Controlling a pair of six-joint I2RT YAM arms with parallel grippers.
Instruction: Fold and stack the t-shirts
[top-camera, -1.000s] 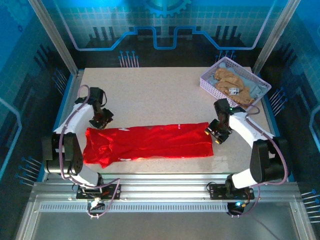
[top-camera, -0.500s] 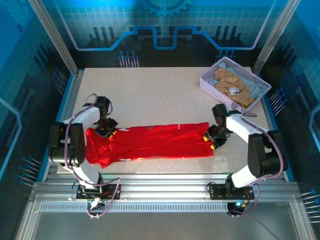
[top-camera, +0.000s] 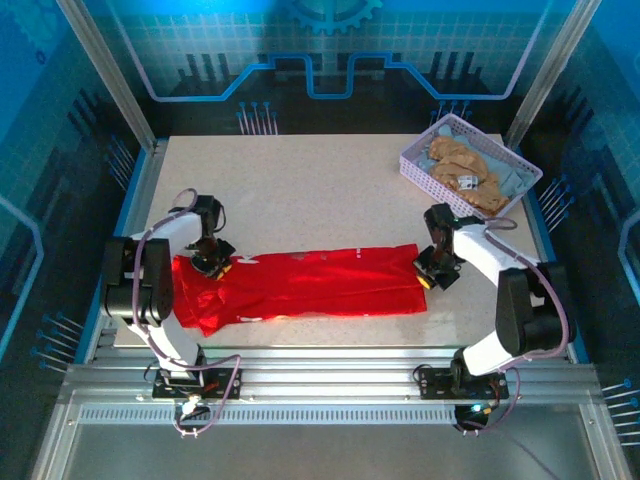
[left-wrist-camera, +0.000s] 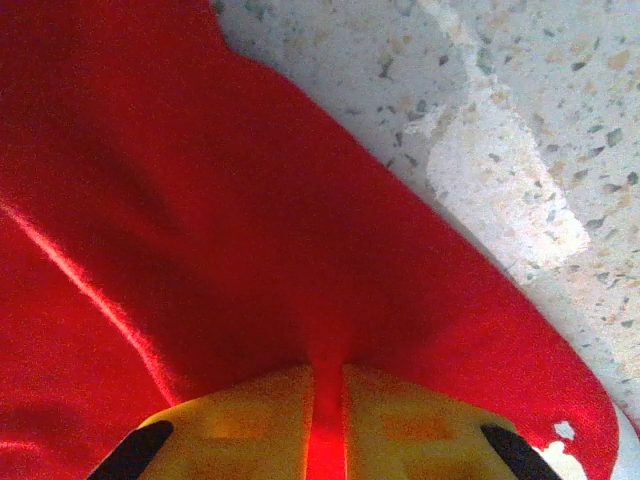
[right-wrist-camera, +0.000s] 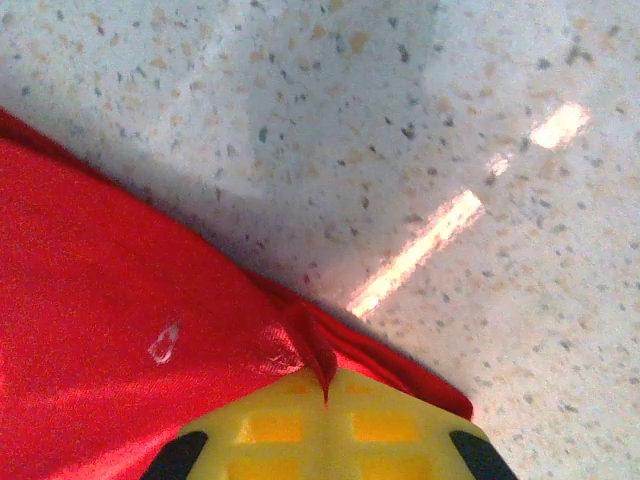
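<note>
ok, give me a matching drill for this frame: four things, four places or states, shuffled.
Things:
1. red t-shirt
2. lavender basket
3. left claw
4. right claw

Places or states:
A. far right corner of the table
B. shut, pinching the red t-shirt's right end
C. laid out long across the near half of the table
D. slightly open, at the red t-shirt's left end

Pairs: 1-C, 2-A, 3-D, 4-B

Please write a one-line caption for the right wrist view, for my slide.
Right gripper shut on the edge of the red t-shirt, lying on the speckled table.
</note>
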